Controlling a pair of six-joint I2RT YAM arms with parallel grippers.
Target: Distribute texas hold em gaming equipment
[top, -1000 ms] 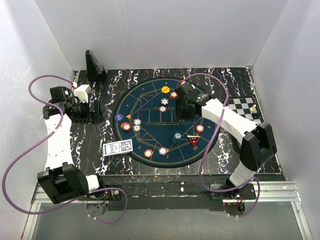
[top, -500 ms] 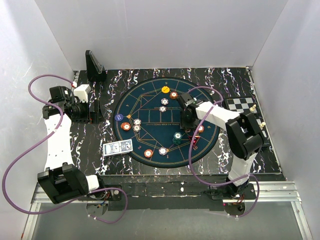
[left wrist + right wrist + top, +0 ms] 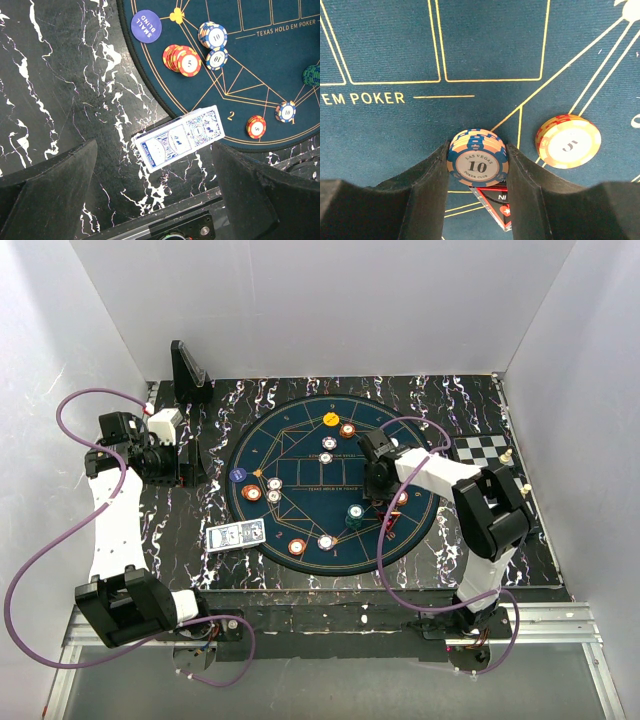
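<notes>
While the right claw (image 3: 478, 156) grips a stack of blue-white chips (image 3: 478, 162), the left claw (image 3: 152, 160) is wide open — empty.

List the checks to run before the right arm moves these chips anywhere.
1. Grip: fingers of the right gripper press both sides of the 10 chips: ok.
2. Lifted off the mat: cannot tell.
3. Clearance: red-black marker lies right beside the held chips; touching cannot tell.
4. Orange 5 chips stand apart beside them: ok.
5. Left gripper open over bare marble, far from the right gripper: ok.
</notes>
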